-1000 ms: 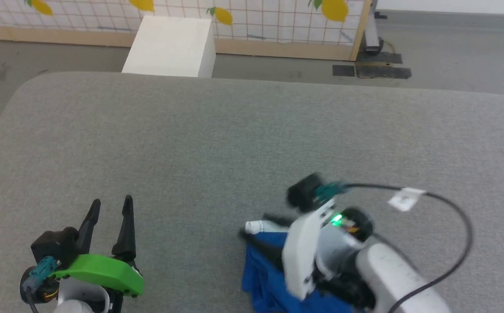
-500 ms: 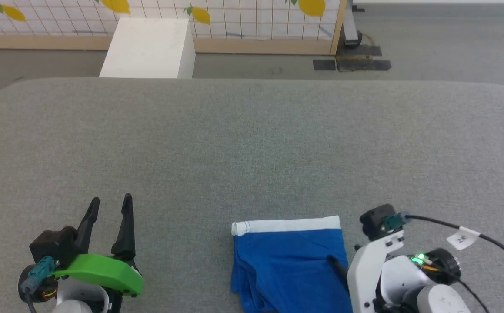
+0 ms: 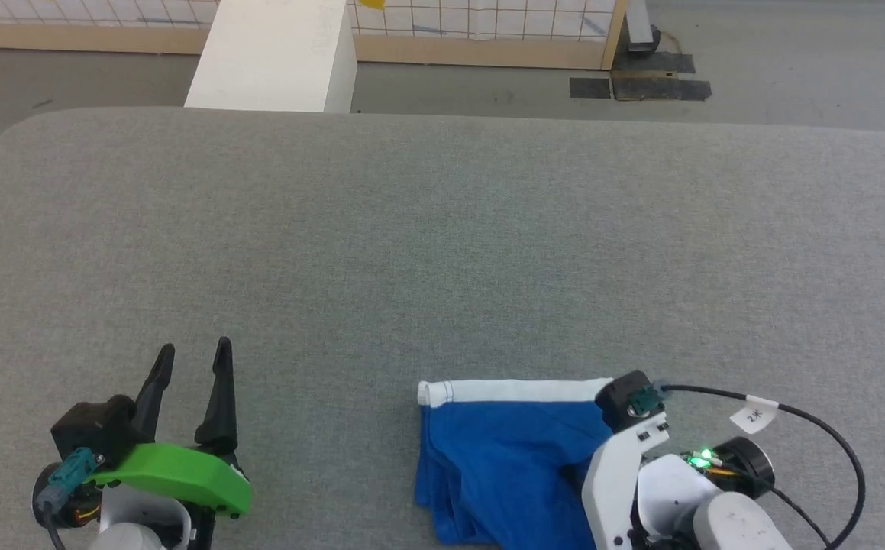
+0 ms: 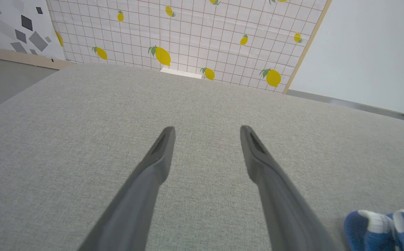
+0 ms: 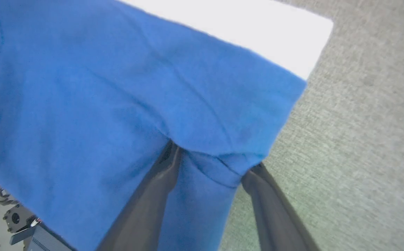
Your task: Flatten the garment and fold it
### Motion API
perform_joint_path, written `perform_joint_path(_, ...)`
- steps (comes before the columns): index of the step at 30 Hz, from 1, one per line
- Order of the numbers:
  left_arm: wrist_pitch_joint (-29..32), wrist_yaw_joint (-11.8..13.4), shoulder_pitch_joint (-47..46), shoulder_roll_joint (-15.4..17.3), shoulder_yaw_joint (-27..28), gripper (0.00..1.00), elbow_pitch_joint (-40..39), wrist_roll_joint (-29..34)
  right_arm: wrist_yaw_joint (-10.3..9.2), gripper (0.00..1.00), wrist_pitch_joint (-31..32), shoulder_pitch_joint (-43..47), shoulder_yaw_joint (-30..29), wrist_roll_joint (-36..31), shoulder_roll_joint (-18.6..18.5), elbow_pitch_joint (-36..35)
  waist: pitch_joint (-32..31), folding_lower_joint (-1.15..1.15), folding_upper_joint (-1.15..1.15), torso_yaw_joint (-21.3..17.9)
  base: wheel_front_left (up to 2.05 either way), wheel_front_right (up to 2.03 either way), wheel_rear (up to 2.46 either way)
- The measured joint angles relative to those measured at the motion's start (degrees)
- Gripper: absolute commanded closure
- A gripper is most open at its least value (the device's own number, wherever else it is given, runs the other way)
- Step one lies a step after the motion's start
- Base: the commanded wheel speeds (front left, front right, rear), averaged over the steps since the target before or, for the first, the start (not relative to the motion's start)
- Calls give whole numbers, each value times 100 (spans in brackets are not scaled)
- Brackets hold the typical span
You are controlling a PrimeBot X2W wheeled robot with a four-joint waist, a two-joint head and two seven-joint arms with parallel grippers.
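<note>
The right gripper [image 5: 211, 157] has its jaws apart. A bunched fold of the small royal-blue soft cloth shorts [image 5: 100, 87] sits between them and drapes over both tips, hiding them. The shorts lie low in the head view on the grey fabric-covered desk [image 3: 411, 252], with the wide white band [image 3: 518, 391] on the far side and the blue cloth creased. The right wrist covers their right part, and the frame's bottom cuts them off. Well to the left, the left gripper [image 3: 192, 350] has its jaws apart and empty.

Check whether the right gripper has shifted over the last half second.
Yes. Judged against the white band of the garment, the right gripper moved toward the robot's left: its wrist now covers the band's right end, earlier clear of it.
</note>
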Motion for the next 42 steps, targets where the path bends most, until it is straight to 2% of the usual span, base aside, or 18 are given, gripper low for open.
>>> perform_joint_path(5, -18, 4, -1, 5, 31, 0, 0, -42, 1, 100, -45, -142, 71, -68, 12, 102, -43, 0, 0, -34, 0, 0, 0)
perform_joint_path(9, -70, 62, 34, 26, 111, 0, -103, -48, 1, 100, 160, -358, 443, -265, -68, 80, -67, 0, 0, -207, 0, 0, 0)
perform_joint_path(16, -123, 166, 267, 92, 283, 0, -375, -102, 1, 100, 612, -1264, 1397, 23, -1085, -154, -76, 0, 0, -864, 0, 0, 0)
perform_joint_path(22, -20, 180, 254, 248, 282, 0, -621, -94, 1, 100, 713, -1903, 1512, 441, -1529, -126, 52, 0, 0, -1648, 0, 0, 0)
perform_joint_path(28, 236, 203, 175, 534, 328, 0, -937, -37, 1, 100, 547, -2442, 1051, 482, -1624, 187, 337, 0, 0, -2357, 0, 0, 0)
perform_joint_path(32, 443, 203, 82, 803, 438, 0, -1226, -19, 1, 100, 305, -2789, 509, 379, -1623, 458, 686, 0, 0, -2630, 0, 0, 0)
perform_joint_path(37, 628, 204, -38, 1087, 591, 0, -1536, 2, 1, 100, 165, -3034, -218, 41, -1742, 723, 1166, 0, 0, -2797, 0, 0, 0)
perform_joint_path(42, 719, 214, -60, 1272, 783, 0, -1750, 0, 1, 100, 148, -3131, -1078, -343, -1848, 888, 1700, 1, 0, -2752, 0, 0, 0)
